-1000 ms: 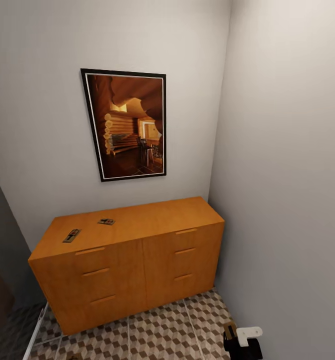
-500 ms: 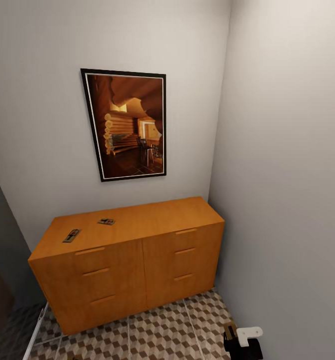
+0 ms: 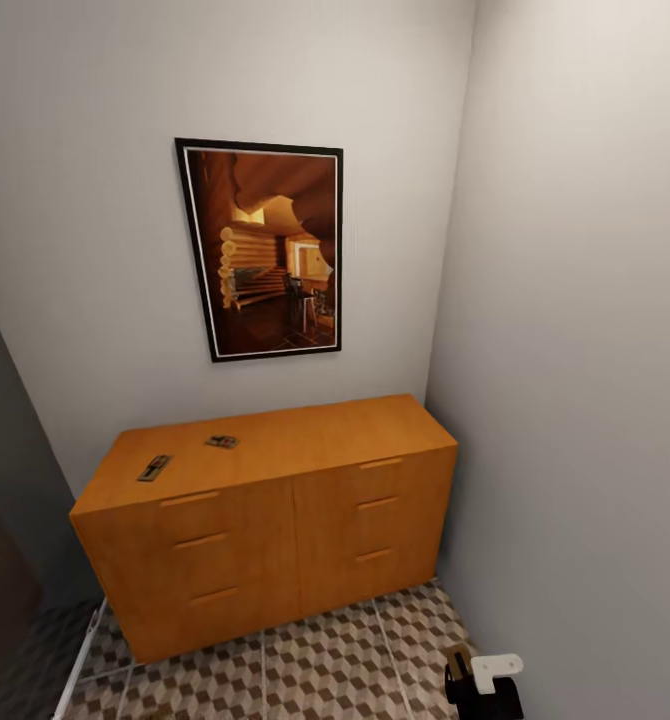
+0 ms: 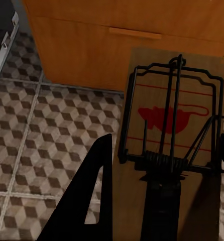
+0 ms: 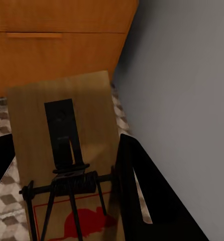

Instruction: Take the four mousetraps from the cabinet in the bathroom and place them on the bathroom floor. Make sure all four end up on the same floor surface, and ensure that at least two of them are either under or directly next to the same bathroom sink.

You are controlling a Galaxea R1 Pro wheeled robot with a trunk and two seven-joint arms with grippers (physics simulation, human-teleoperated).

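We face a narrow corner of pale grey walls, a framed picture (image 3: 262,249) hanging in the upper middle of the frame. Below it stands the orange cabinet (image 3: 275,530) on the cube-patterned floor (image 3: 315,665). Two mousetraps lie on its flat top toward the left: one (image 3: 155,467) near the left edge, another (image 3: 222,441) further back, well apart. At the lower right of the frame our right hand (image 3: 483,682) pinches a third mousetrap (image 5: 62,150). In the left wrist view our left hand (image 4: 159,201) holds a fourth mousetrap (image 4: 175,125), above the floor in front of the cabinet drawers.
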